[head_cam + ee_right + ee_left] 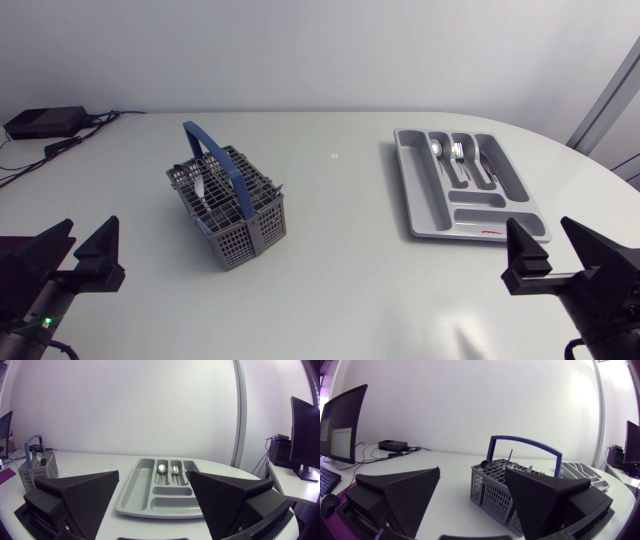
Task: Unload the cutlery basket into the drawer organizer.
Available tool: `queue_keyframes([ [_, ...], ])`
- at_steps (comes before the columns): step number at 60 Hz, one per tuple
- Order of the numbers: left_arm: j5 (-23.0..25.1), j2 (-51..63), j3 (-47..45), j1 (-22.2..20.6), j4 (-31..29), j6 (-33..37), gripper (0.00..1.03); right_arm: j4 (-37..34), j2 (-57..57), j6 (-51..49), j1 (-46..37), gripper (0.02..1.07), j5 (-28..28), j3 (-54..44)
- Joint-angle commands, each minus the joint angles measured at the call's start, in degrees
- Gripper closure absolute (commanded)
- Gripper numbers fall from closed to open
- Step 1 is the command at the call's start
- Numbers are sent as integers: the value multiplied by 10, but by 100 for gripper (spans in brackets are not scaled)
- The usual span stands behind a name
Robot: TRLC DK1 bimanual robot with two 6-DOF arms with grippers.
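Observation:
A grey mesh cutlery basket [232, 210] with a blue handle [215, 150] stands left of the table's middle, with cutlery in it; the left wrist view has the basket [492, 491] just ahead of the fingers. The grey drawer organizer [425, 190] lies at the right and holds a spoon [438, 150] and a fork [458, 152]; the organizer [135, 495] lies ahead of the right fingers, with its spoon [161, 468]. My left gripper [82, 252] stands open at the front left. At the front right my right gripper [556, 248] is open, just short of the organizer. Both are empty.
A black box [45, 121] and cables lie at the table's far left corner. Bare white table [350, 270] stretches between the basket and the organizer and along the front.

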Motion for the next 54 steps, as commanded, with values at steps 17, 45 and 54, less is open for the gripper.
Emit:
queue_keyframes([
  [17, -2, -4, -10, -5, -3, -2, 4, -1, -3, 9, 3, 6, -1, -12],
  [45, -1, -6, 19, -5, -3, -17, 4, 0, -4, 1, 15, 6, -1, -5],
  [54, -1, 20, 77, -6, -45, -17, 4, -21, -3, -5, 47, 6, 8, 19],
])
